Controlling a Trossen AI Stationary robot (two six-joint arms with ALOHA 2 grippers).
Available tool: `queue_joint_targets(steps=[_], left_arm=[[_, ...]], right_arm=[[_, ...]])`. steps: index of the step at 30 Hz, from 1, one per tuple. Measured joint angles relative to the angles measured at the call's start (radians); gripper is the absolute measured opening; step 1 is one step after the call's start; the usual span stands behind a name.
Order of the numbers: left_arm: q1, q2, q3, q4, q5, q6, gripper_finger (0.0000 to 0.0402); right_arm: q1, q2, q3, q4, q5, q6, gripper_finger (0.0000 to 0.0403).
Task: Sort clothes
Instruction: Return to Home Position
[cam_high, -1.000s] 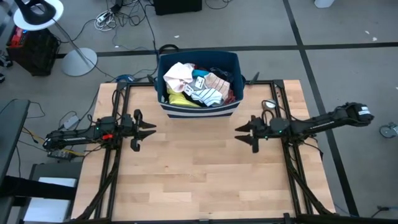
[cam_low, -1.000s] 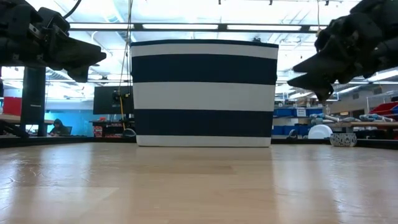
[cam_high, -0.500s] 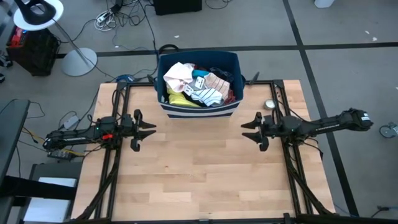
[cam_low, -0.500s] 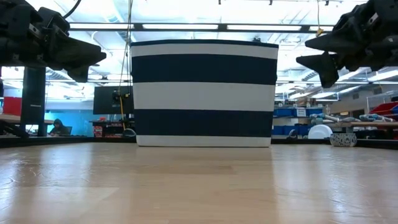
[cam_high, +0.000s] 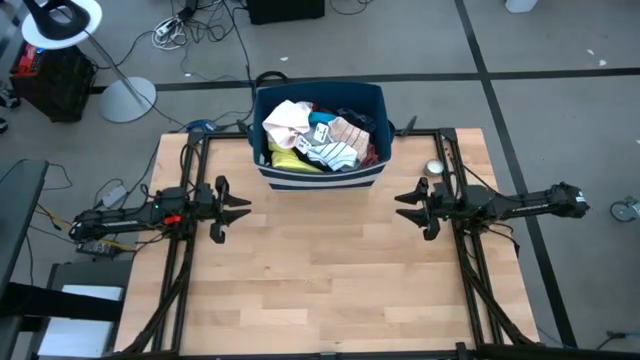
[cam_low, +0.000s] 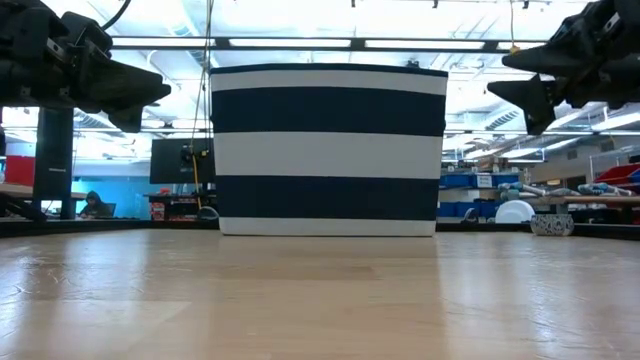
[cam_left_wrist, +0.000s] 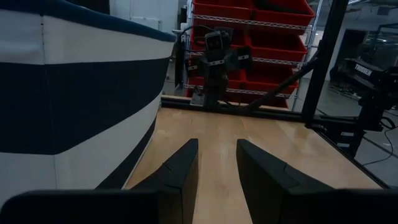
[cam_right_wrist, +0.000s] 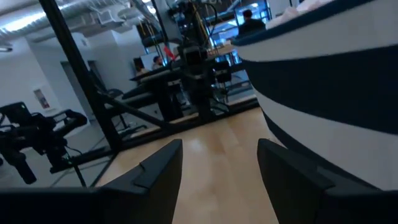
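Nearest, the front half of the bench (cam_high: 320, 300) showed bare wood from the front edge to mid-depth. No garment was seen lying on it in the high or low view. Judgement: the sorting itself appeared not yet begun, with the clothes still mixed in the bin.

At mid-depth the left gripper (cam_high: 243, 208) hung above the bench beside the left edge, pointing inward. Its fingers (cam_left_wrist: 180, 171) were apart and held nothing, with open wood showing between them. Opposite, the right gripper (cam_high: 403, 206) hung beside the right edge, also pointing inward, fingers apart and empty. In the low view both were raised off the surface. They were well apart, the middle of the bench lay open between them, and neither touched the bin.

At the middle of the far edge stood the navy and white striped bin (cam_high: 318, 178), upright. The clothes (cam_high: 318, 135) lay heaped inside it to about the rim. White, pink, yellow, striped and dark pieces could be told apart; the rest were buried. Nothing was seen hanging over the rim.

A small round object (cam_high: 434, 168) sat close to the far right corner, just behind the right gripper. It was judged the only item near an arm's path. The frame rails (cam_high: 176, 270) ran along both side edges, leaving little margin outward, while inward room was ample. Beyond the far edge lay floor, cables and a lamp base (cam_high: 127, 98).
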Motion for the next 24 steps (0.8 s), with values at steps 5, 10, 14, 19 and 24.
queue_joint_targets(steps=[5,10,14,19,24], left_arm=[[0.0,0.0,0.0,0.0,0.0,0.0,0.0115],[0.0,0.0,0.0,0.0,0.0,0.0,0.0115],[0.0,0.0,0.0,0.0,0.0,0.0,0.0115],[0.0,0.0,0.0,0.0,0.0,0.0,0.0115],[0.0,0.0,0.0,0.0,0.0,0.0,0.0115]], right_arm=[[0.0,-0.062,0.0,-0.105,0.061,0.003,0.021],[0.0,-0.074,0.0,-0.168,0.101,0.002,0.0209],[0.0,-0.074,0.0,-0.195,0.116,-0.013,0.021],[0.0,-0.073,-0.001,-0.201,0.127,-0.082,0.021],[0.0,-0.073,-0.001,-0.2,0.127,-0.082,0.021]])
